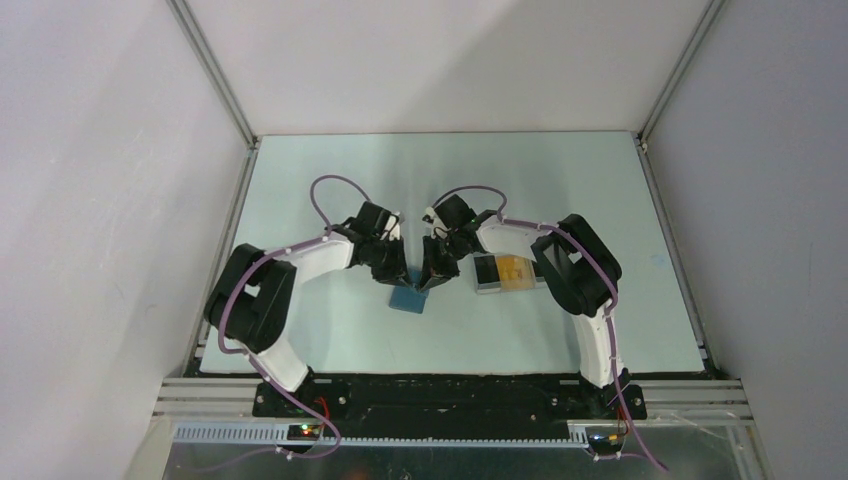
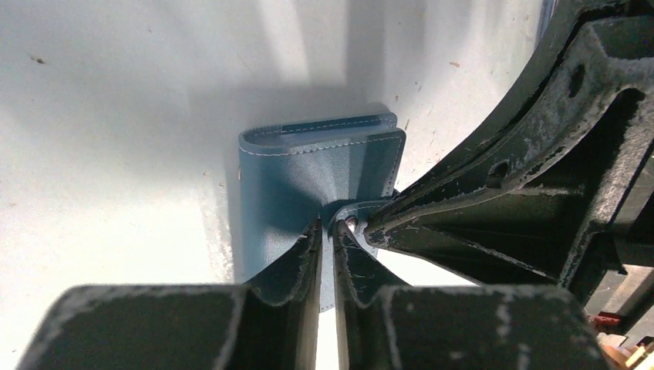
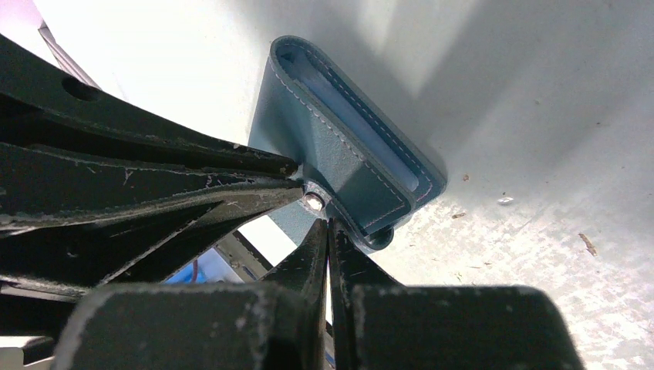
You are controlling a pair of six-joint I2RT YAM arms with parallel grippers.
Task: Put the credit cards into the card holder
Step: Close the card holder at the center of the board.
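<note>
The blue card holder [image 1: 408, 298] (pale-stitched edges) sits folded, just left of yellow-orange and black credit cards [image 1: 510, 270].

The top camera hangs high above and behind the arm bases, looking down and forward over the whole table [image 1: 560, 180], with the card holder [image 1: 408, 297] small near the middle. The left wrist camera sits hard up against the card holder, sighting along the left gripper [image 2: 328, 227] from the holder's left. The right wrist camera is just as near on the holder's right, sighting along the right gripper [image 3: 328, 223]. All three views share the card holder, and each wrist view catches the other gripper.
</note>
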